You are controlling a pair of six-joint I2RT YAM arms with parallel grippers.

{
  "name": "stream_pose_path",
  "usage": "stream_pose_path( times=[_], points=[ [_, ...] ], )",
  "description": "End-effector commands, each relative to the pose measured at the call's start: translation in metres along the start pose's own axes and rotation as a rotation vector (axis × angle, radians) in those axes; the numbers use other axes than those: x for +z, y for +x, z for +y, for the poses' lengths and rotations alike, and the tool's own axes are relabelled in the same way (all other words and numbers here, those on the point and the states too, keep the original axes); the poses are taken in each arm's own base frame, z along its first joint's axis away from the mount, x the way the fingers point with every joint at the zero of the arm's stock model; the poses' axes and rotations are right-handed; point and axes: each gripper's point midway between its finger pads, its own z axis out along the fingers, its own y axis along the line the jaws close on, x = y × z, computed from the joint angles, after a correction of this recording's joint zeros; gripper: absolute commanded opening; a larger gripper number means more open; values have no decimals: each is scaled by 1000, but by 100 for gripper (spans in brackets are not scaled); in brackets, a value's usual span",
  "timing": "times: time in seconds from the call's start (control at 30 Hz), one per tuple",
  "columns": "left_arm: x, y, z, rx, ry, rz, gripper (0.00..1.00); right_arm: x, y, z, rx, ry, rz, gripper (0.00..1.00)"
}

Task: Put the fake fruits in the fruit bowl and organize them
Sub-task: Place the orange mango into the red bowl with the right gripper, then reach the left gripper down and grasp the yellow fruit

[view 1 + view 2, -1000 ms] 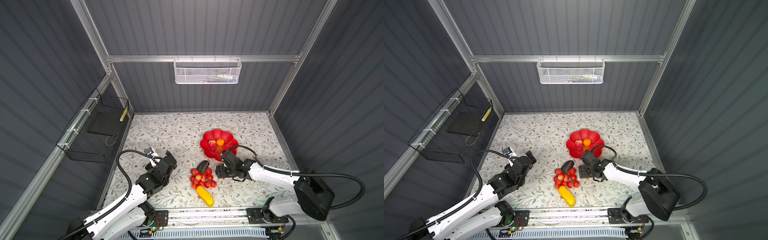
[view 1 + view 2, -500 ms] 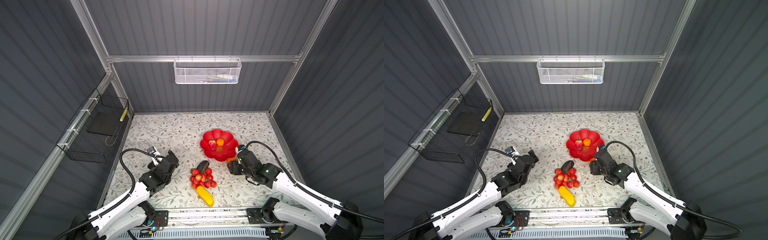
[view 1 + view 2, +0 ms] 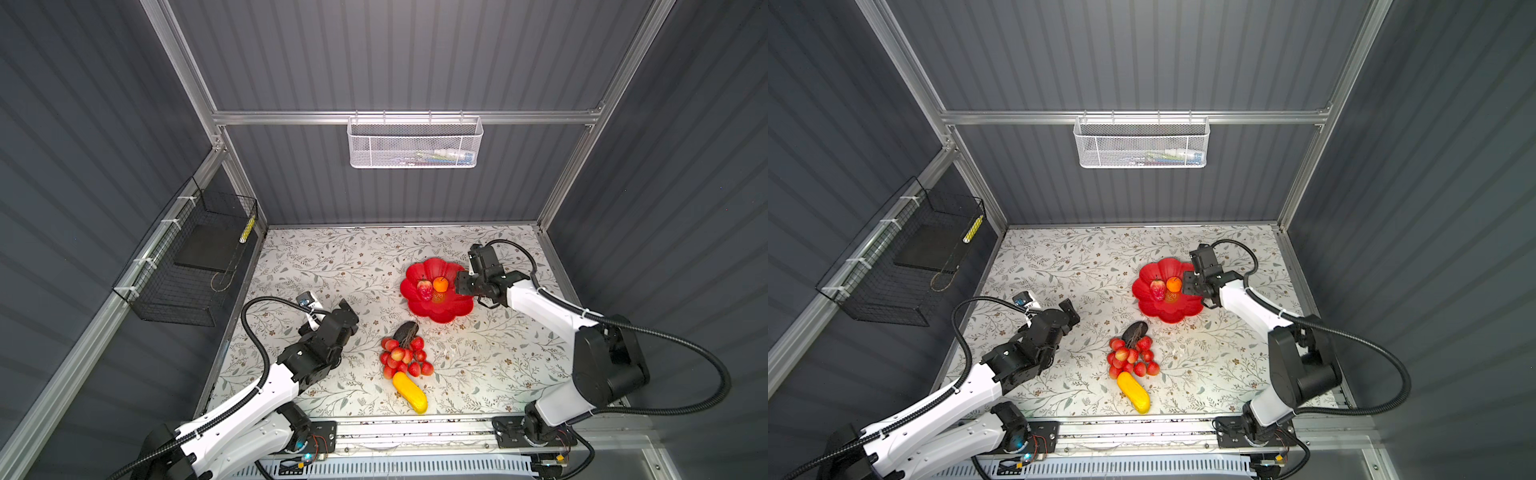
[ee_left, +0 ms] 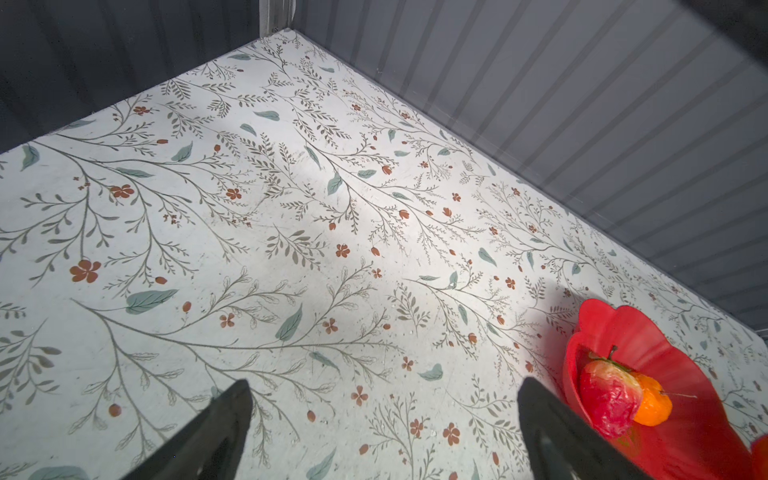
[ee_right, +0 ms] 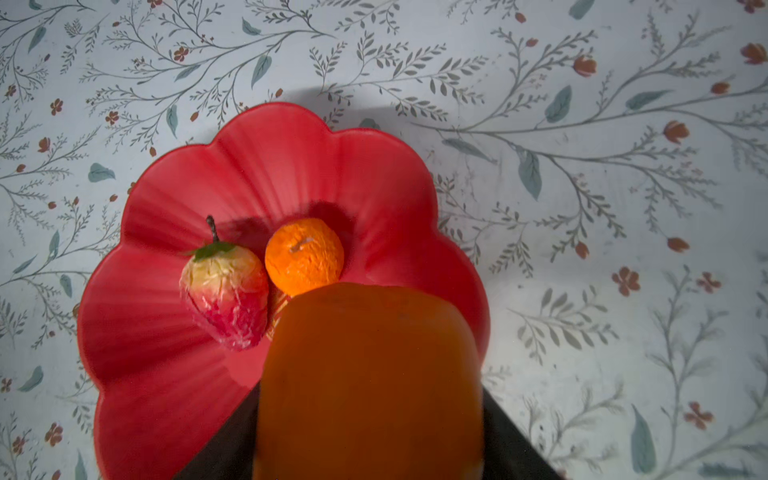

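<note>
The red flower-shaped fruit bowl (image 3: 436,309) (image 5: 291,166) holds a strawberry (image 3: 424,289) (image 5: 226,293) and a small orange (image 3: 440,284) (image 5: 304,255). My right gripper (image 3: 460,286) (image 5: 370,419) hangs over the bowl's right rim, shut on the large orange (image 5: 370,374), which fills the space between its jaws. On the table in front of the bowl lie the dark avocado (image 3: 405,331), the red grape-like bunch (image 3: 405,358) and the yellow oblong fruit (image 3: 410,392). My left gripper (image 3: 349,316) (image 4: 384,399) stands open and empty, left of those fruits.
A white mesh basket (image 3: 414,143) hangs on the back wall. A black wire basket (image 3: 187,266) is fixed to the left wall. Grey walls close the floral table (image 3: 332,266) on three sides, and a rail runs along its front edge.
My right arm swung from the bowl's front side round to its right rim, carrying the large orange over the bowl. The left arm barely shifted.
</note>
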Motion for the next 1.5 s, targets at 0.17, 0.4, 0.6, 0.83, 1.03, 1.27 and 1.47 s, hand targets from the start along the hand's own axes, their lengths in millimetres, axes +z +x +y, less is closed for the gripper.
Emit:
stream_pose_path(
  times=[0.17,0.4,0.6,0.83,1.03,1.27,1.47],
  points=[
    [-15,-14,1,-24,28,5,100,34,9,4,-7,-31,52,59],
    [-20,7,-17,-5,122,148,99,28,3,4,-2,-29,35,82],
    [-28,59,-37,3,212,430,92,-10,-22,2,2,-26,-80,95],
    [-78,136,-42,30,237,709,85,-49,-44,-6,8,-8,-216,99],
    [-138,171,-62,220,276,772,85,-64,-52,-10,4,3,-265,99],
    [-171,232,-85,378,315,892,90,-64,-49,-9,24,-23,-268,99],
    [-163,258,-78,342,293,942,94,-69,-39,-12,30,-32,-263,99]
  ],
)
